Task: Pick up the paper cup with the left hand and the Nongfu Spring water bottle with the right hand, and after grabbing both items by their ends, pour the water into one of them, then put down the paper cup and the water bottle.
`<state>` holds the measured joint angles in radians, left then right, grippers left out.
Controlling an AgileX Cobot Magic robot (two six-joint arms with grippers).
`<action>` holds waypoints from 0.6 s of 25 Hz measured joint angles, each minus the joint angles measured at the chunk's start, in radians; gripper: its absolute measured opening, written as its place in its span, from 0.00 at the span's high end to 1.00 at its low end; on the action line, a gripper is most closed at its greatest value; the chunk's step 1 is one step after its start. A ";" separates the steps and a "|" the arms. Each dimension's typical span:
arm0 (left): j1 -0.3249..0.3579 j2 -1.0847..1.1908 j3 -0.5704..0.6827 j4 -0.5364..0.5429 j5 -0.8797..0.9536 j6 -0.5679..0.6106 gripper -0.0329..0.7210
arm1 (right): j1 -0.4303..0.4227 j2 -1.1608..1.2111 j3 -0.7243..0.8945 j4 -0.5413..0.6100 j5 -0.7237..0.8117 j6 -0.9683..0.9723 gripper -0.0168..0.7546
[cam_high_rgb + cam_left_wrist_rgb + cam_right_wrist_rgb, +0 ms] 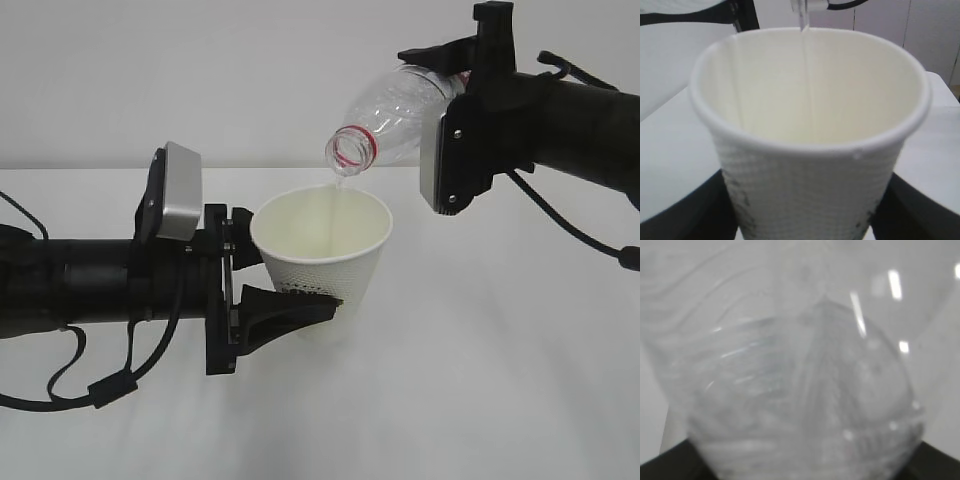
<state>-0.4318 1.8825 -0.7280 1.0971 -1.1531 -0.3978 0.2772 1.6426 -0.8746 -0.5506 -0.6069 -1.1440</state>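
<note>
My left gripper (300, 290) is shut on the lower part of the white paper cup (320, 262) and holds it upright above the table. In the left wrist view the cup (810, 190) fills the frame, with a black finger (680, 220) on each side of my left gripper (805, 222). My right gripper (455, 85) is shut on the base end of the clear water bottle (400, 105). The bottle is tilted mouth-down, its red neck ring just above the cup's rim. A thin stream of water (340, 195) falls into the cup (805, 75). The bottle (800, 390) fills the right wrist view.
A white table (500, 380) lies under both arms, with a plain white wall behind it. Black cables (100, 385) (590, 240) loop below the left arm and beside the right arm.
</note>
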 joint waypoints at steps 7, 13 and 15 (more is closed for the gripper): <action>0.000 0.000 0.000 0.000 0.000 0.000 0.26 | 0.000 0.000 0.000 0.000 0.000 0.000 0.38; 0.000 0.000 0.000 0.000 0.000 0.000 0.26 | 0.000 0.000 0.000 0.000 0.000 0.000 0.38; 0.000 0.000 0.000 0.000 0.000 0.000 0.26 | 0.000 0.000 0.000 0.000 0.000 0.000 0.38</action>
<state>-0.4318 1.8825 -0.7280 1.0971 -1.1531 -0.3978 0.2772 1.6426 -0.8746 -0.5506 -0.6069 -1.1440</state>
